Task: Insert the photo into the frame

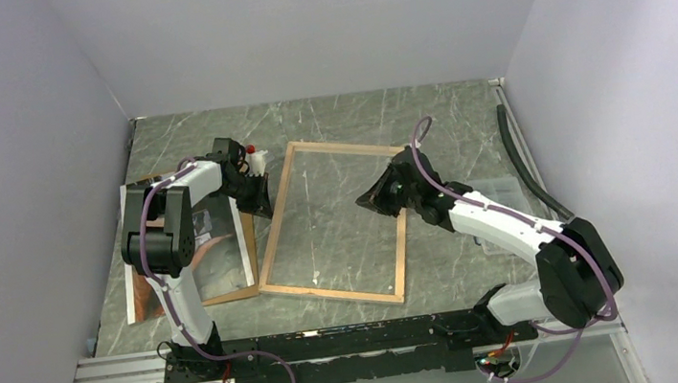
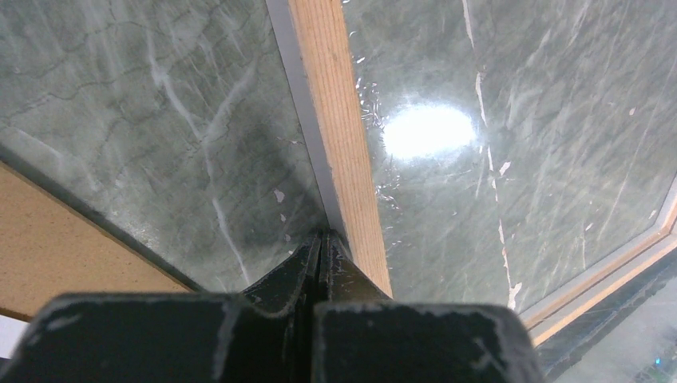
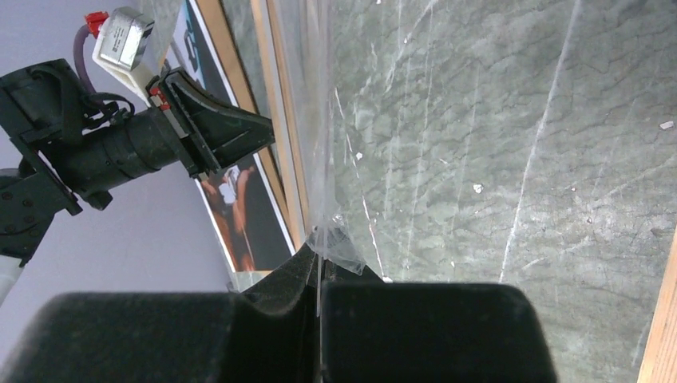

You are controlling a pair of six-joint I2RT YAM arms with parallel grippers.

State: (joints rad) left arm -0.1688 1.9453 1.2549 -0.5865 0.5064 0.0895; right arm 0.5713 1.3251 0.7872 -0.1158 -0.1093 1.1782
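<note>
The frame lies wood-side up in the middle of the table. My left gripper is shut, and its tips touch the outer edge of the frame's left rail; nothing shows between the jaws. My right gripper is shut on the clear transparent sheet, holding its edge over the frame's opening. The photo, dark with orange-brown tones, lies on the brown backing board to the left of the frame, partly under my left arm. The photo also shows in the right wrist view.
A black hose runs along the right wall, with a clear plastic box beside it. An aluminium rail crosses the near edge. Grey walls close in the left, back and right sides. The backing board's corner lies just left of my left gripper.
</note>
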